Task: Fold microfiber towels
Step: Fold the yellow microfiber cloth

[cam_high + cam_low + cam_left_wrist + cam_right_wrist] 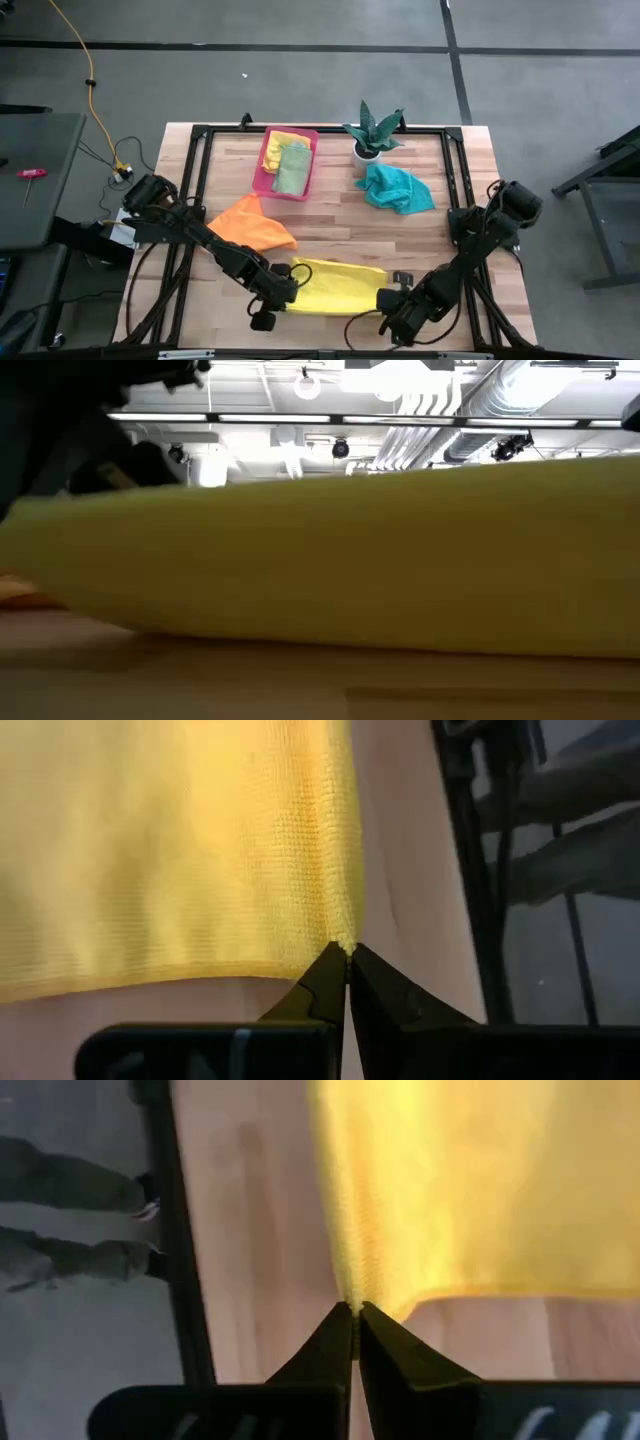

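High view first: a yellow towel (335,285) lies spread along the near edge of the worktop (330,215), with both arms reaching in from the left and right sides. The left pincer (284,292) sits at the towel's left end and the right pincer (388,300) at its right end, so I'd guess they're taking one corner each to carry that edge over for a fold. An orange towel (255,225) lies just behind the left arm, a teal towel (397,188) is crumpled beside a potted plant (372,132), and a pink tray (266,162) at the back holds another yellow one and a light green towel (292,168).

Low view: basically a wall of yellow cloth right in front of the lens, wood underneath, ceiling lights beyond. No fingers visible here.

Left wrist view: the fingers are pinched together right on the towel's corner, tips closed over the hem. The arm comes in at a slant, angled down toward the wood.

Right wrist view: same deal mirrored, with the tips clenched on the other corner and cloth bunching up from the pinch. A person's legs (70,1210) show past the frame rail.
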You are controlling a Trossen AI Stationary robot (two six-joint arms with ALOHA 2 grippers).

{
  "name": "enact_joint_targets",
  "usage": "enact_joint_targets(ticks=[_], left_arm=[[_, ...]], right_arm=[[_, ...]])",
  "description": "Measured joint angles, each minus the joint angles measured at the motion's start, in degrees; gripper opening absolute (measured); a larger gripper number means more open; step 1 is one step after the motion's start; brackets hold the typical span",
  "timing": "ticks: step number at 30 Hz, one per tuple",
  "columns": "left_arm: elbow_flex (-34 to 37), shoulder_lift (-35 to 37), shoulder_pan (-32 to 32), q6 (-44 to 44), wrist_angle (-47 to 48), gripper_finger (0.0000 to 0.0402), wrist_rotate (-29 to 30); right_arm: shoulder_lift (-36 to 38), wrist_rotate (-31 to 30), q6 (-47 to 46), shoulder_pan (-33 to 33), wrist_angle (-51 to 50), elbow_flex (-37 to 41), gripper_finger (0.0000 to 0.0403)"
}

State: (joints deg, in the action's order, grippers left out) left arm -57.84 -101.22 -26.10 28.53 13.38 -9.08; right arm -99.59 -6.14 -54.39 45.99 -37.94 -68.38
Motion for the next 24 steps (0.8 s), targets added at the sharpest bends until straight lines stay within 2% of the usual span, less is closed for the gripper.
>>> enact_joint_targets(ticks=[8,12,24], left_arm=[[-0.05,3.63,2.32,1.34,1.00,0.0001,0.78],[0.00,3.75,3.32,1.52,1.51,0.0001,1.55],[0.00,3.73,5.56,7.41,5.98,0.0001,12.90]], right_arm=[[-0.15,-1.07,-1.05,-1.45,-5.81,0.00,0.0000],[-0.15,-3.68,-2.92,-2.54,-7.96,0.00,0.0000],[-0.15,-6.98,-7.31,-5.63,-15.01,0.00,0.0000]])
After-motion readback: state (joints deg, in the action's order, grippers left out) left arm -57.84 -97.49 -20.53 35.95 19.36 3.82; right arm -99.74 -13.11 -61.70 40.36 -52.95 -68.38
